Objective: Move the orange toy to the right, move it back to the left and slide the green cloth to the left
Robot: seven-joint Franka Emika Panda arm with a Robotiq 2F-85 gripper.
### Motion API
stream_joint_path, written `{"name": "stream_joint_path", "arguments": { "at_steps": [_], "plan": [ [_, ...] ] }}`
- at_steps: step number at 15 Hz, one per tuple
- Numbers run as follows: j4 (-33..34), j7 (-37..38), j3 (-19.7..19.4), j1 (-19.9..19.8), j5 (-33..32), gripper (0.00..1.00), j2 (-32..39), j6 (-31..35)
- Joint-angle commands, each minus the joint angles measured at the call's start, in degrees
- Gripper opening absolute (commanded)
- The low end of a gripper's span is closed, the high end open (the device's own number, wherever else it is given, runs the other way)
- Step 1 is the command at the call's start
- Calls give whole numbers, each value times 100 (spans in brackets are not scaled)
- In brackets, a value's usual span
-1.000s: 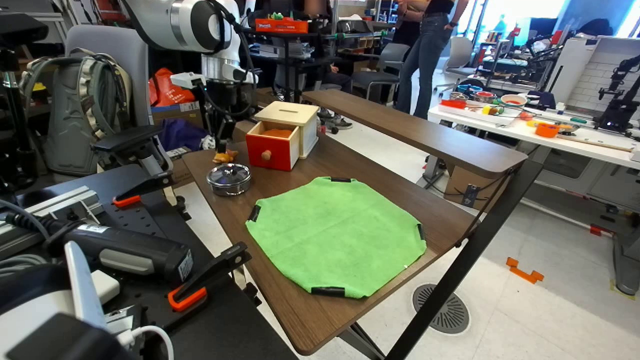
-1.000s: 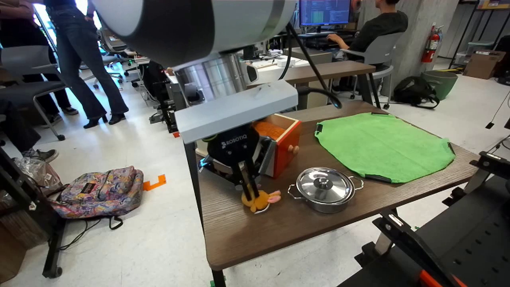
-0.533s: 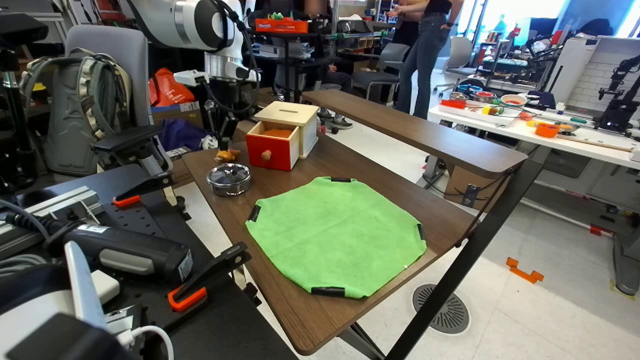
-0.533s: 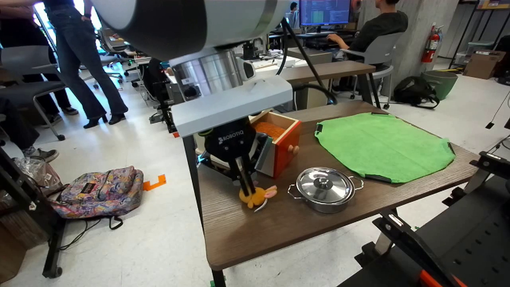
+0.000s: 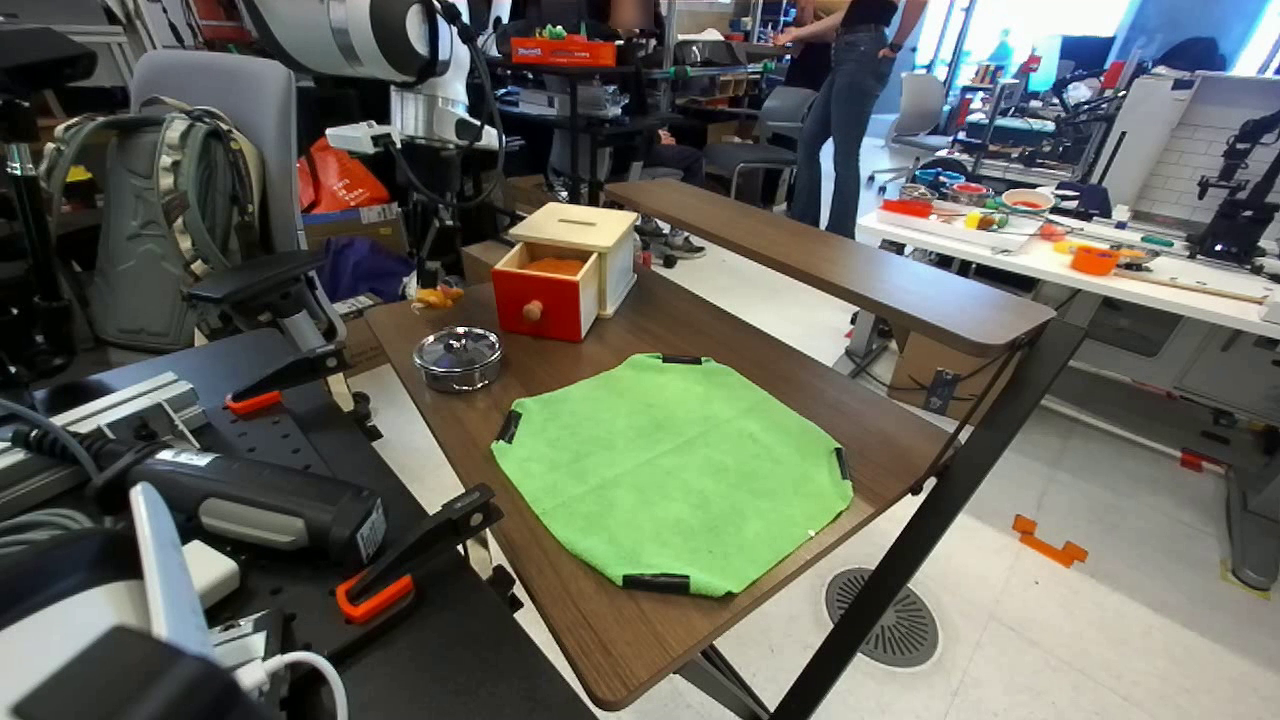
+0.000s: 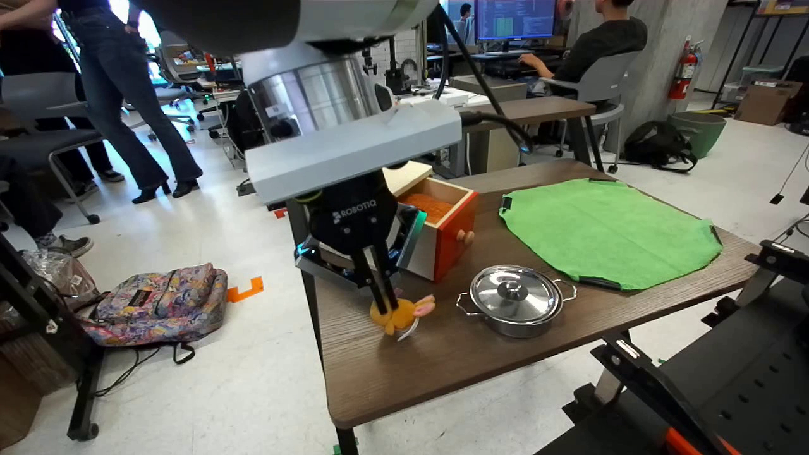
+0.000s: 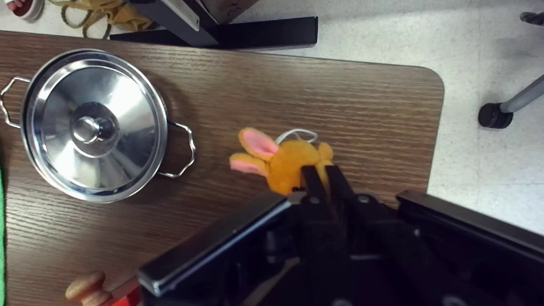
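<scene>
Black, jointed Robotiq gripper point(image 7: 321, 171), two slim fingers: clenched, with an orange plush toy point(image 7: 292, 163) grasped between the tips. The toy, fitted with two long, pink-lined ears point(image 7: 258, 144), is pinched at the end away from those ears and is held at one end of a brown wood-grain table point(image 5: 600, 640); whether the table is touched by it cannot be told. Pale grey flat bar point(image 6: 354, 155): mounted crosswise above the gripper. White-and-grey robot arm point(image 5: 335, 40): cut off by the upper edge in both exterior views.

Polished-steel round pot point(image 6: 517, 309), lidded, with two looped wire handles: placed on the table near the toy, apart from it. Pale wooden box point(image 5: 575, 232), slotted on top: placed on the table near the pot; its red-fronted drawer point(image 5: 562, 310) is pulled open, fitted with a round wooden knob point(image 5: 533, 311), and occupied by orange-brown material point(image 5: 553, 267). Bright green, roughly octagonal cloth point(image 5: 680, 470): laid flat on the table, well apart from the toy, with the pot placed between the two; black strips point(image 5: 656, 582) are attached along its rim.

Black work surface point(image 5: 440, 640): fitted with two black-and-orange clamps point(image 5: 430, 538), separated from the table by a narrow strip of pale floor point(image 5: 405, 410). Grey-green backpack point(image 5: 160, 220): placed against a grey chair point(image 5: 215, 75). Multicoloured patterned backpack point(image 6: 164, 306): set on the floor. Red fire extinguisher point(image 6: 684, 72): seen beside a grey concrete pillar point(image 6: 657, 69).
</scene>
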Motion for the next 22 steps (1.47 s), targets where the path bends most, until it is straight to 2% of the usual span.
{"name": "stream_joint_path", "arguments": {
  "at_steps": [1,5,8,13,17,22],
  "plan": [
    [-605,28,97,-70,42,2,-758,17],
    [-1059,-89,201,-260,192,2,-1461,-65],
    [-1379,18,177,-450,282,2,-1987,154],
    [-1414,-207,130,-1092,777,2,-2654,227],
    [-1151,-548,56,-1606,1210,2,-2685,356],
    [-879,-840,-18,-2036,1523,2,-2245,735]
  ]
}}
